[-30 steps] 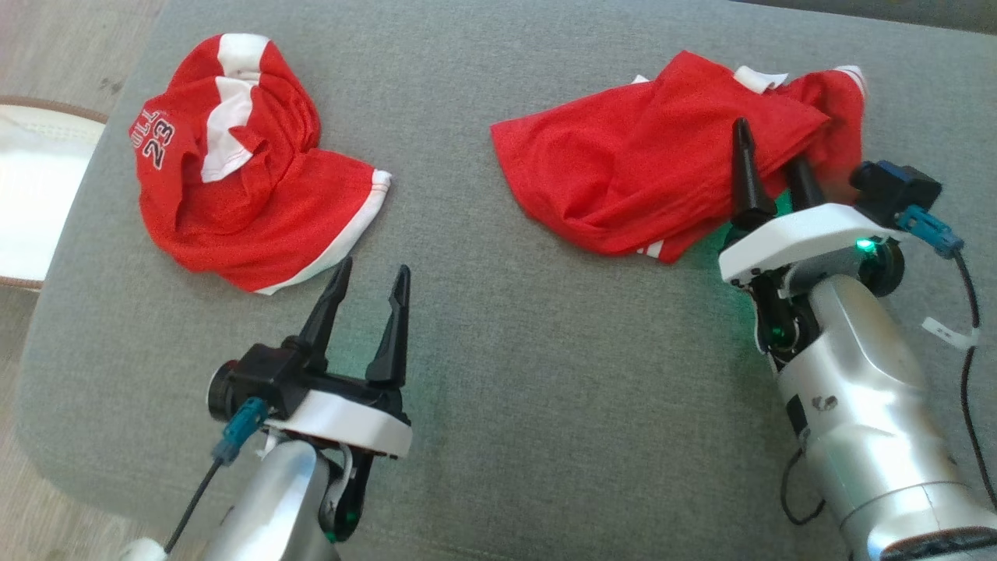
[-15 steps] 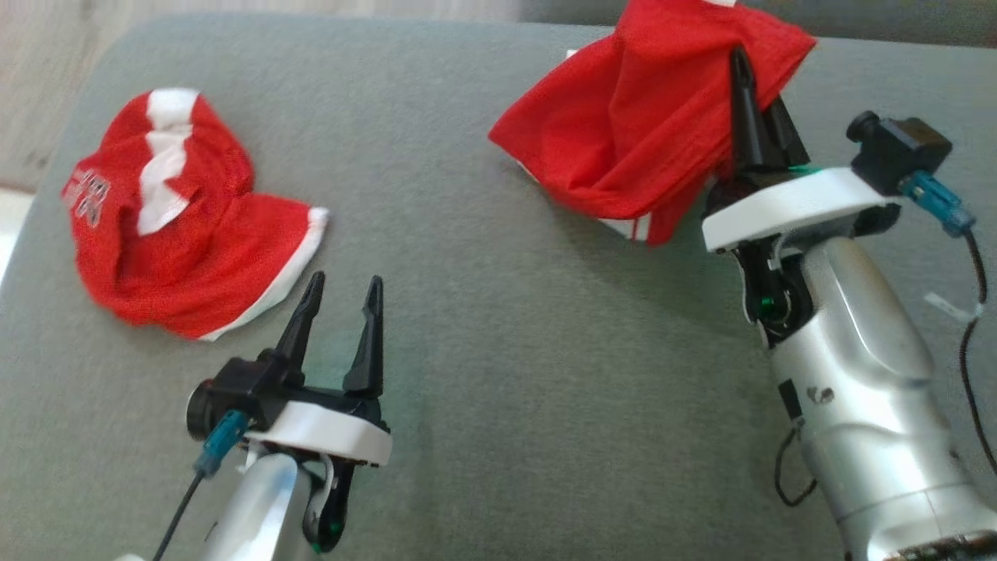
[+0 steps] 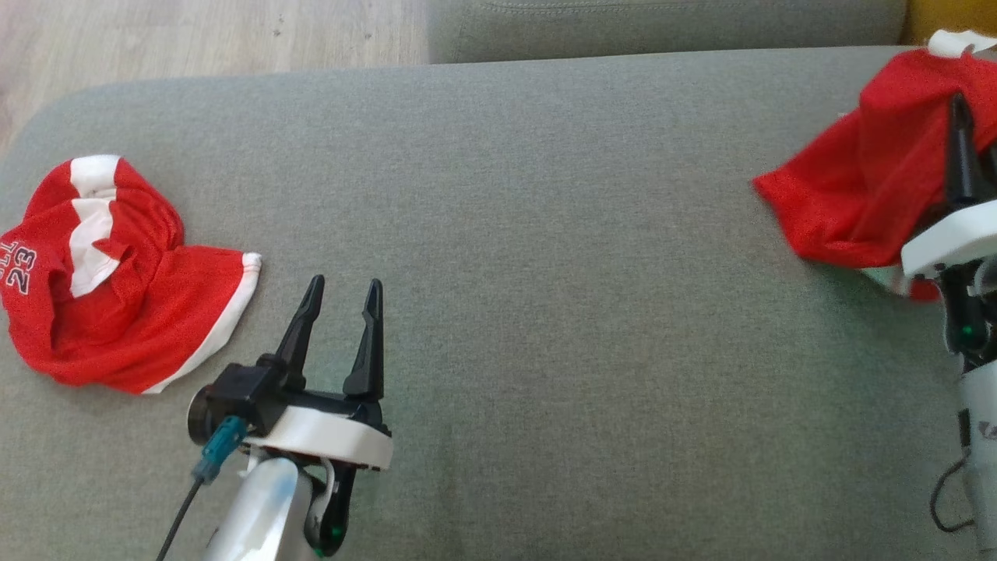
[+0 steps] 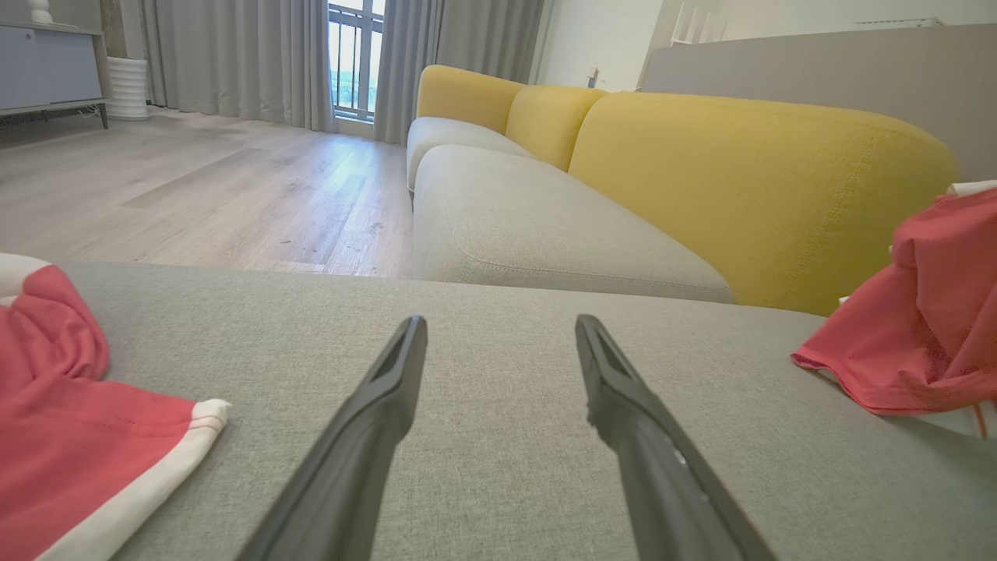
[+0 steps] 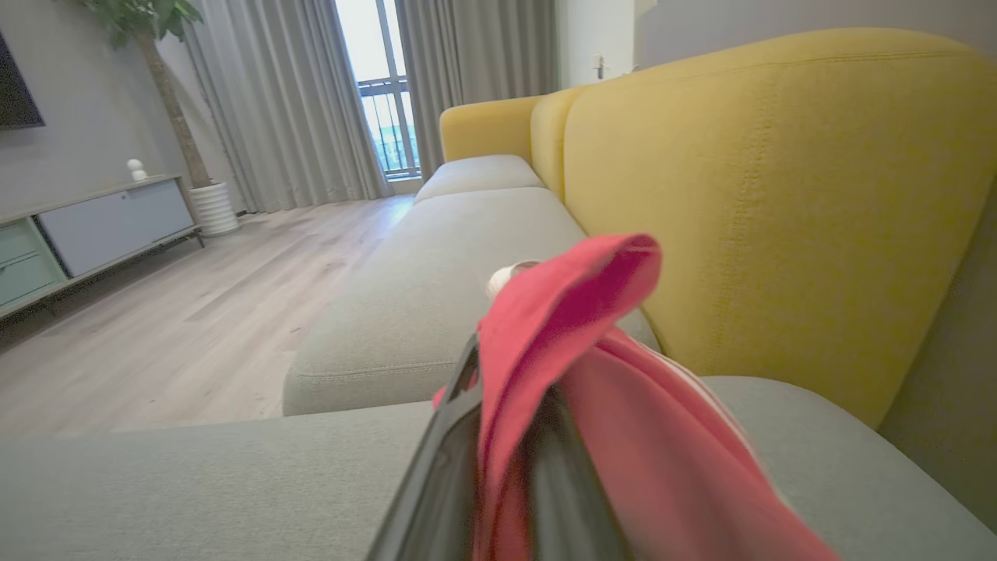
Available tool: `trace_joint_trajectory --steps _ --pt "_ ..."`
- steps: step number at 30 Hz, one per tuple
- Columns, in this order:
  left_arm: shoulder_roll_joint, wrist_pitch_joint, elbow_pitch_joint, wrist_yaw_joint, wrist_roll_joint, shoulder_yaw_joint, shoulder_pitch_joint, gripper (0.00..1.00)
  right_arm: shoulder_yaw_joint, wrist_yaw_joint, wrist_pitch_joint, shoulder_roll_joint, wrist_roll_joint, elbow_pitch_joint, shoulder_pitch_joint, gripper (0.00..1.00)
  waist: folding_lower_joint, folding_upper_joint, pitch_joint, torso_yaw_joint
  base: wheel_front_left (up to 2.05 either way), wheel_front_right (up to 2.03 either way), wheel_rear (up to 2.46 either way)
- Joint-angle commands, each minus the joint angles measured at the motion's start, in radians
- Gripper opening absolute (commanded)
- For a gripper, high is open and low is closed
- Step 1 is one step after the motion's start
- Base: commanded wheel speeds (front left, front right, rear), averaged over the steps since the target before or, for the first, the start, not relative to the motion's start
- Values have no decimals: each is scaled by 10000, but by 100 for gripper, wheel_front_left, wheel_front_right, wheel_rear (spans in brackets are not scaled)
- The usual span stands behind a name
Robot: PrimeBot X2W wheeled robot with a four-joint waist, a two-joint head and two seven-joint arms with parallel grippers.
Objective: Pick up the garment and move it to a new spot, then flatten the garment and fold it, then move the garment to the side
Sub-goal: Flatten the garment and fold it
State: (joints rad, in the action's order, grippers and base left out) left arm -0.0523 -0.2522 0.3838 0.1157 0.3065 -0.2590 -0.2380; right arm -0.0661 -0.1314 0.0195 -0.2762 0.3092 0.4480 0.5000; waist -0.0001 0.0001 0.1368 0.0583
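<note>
Plainly, our right gripper is clenched on the red garment, which hangs at about 2 o'clock in the head view, bunched up along one dark finger with its lower hem down near the grey cushion; we cannot tell whether that hem touches the fabric below. The right wrist view adds what the head view leaves vague: the cloth passes between both fingers and flops over their tips, with a pale edge showing at 12 o'clock above the fold. It also gives us the yellow backrest rising from 1 to 3 o'clock behind the garment, and a wooden floor off at 9 o'clock. Our left gripper stands released at 7 o'clock in the head view, fingers spread and holding nothing. The left wrist view looks along those spread fingers and shows bare cushion between them. A second red jersey lies crumpled at 9 o'clock in the head view, well apart from the held garment, and there we can read the number 23 on it. From the left wrist we get its white-trimmed hem lying flat on the cushion at 8 o'clock, and the held garment at 3 o'clock, so that view places both pieces on either side of the open fingers.
</note>
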Motion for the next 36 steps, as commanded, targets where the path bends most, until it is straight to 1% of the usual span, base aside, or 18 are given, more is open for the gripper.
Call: trace_joint_trajectory --steps 1,4,7,11,13,15,18,19,20,21,22,25,28,32,33,34,36 --pt "-52 -95 -287 38 -40 316 -211 100 164 7 -70 31 -76 -644 195 0 1 -1 32 31 0 0 0" --pt "-35 -95 -243 58 -31 323 -208 100 212 7 -259 331 -66 -1203 196 0 1 -1 22 102 0 0 0" --pt "-19 -95 -184 76 -20 280 -205 100 465 7 -374 710 -53 -1726 216 0 1 -1 -24 239 0 0 0" --pt "-5 -95 -157 90 5 287 -163 100 1377 7 -546 1468 594 -2537 289 0 1 -1 -60 407 0 0 0" --pt "-1 -95 -150 94 -8 313 -142 100 1883 7 -634 1834 1330 -2950 339 0 1 -1 -43 490 0 0 0" --pt "2 -95 -125 99 -27 329 -127 100 2376 7 -764 2091 2324 -3282 332 0 1 -1 -31 574 0 0 0" --pt "6 -95 -101 106 -41 348 -129 100 3046 7 -915 2239 4161 -3600 180 0 1 -1 35 700 0 0 0" --pt "6 -95 -101 106 -41 348 -129 100 3046 7 -915 2239 4161 -3600 180 0 1 -1 35 700 0 0 0" --pt "7 -95 -80 108 -52 334 -135 100 3262 7 -866 2248 4961 -3614 88 0 1 -1 56 747 0 0 0" --pt "9 -95 -65 111 -61 315 -144 100 3457 7 -771 2251 5528 -3547 14 0 1 -1 84 788 0 0 0" --pt "10 -95 -51 113 -67 296 -155 100 3607 7 -665 2253 5838 -3406 -42 0 1 -1 123 827 0 0 0" --pt "12 -95 -31 120 -76 255 -200 100 3595 7 -354 2256 6102 -2448 -223 0 1 -1 240 910 0 0 0" --pt "13 -95 -40 125 -85 285 -246 100 3198 7 -257 2237 5606 -1079 -289 0 1 -1 370 930 0 0 0" --pt "14 -95 -5 130 -136 329 -298 100 2536 7 -117 1907 4658 730 -261 0 1 -1 479 909 0 0 0" --pt "14 -95 14 132 -147 327 -308 100 2349 7 -29 1852 4462 1096 -229 3 1 -1 483 895 0 0 0" --pt "15 -95 33 133 -153 328 -311 100 2162 7 63 1823 4282 1429 -196 100 1 -1 477 869 0 0 0" --pt "14 -95 62 135 -162 353 -301 100 1909 7 198 1782 3904 1955 -98 100 1 -1 453 784 0 0 0"
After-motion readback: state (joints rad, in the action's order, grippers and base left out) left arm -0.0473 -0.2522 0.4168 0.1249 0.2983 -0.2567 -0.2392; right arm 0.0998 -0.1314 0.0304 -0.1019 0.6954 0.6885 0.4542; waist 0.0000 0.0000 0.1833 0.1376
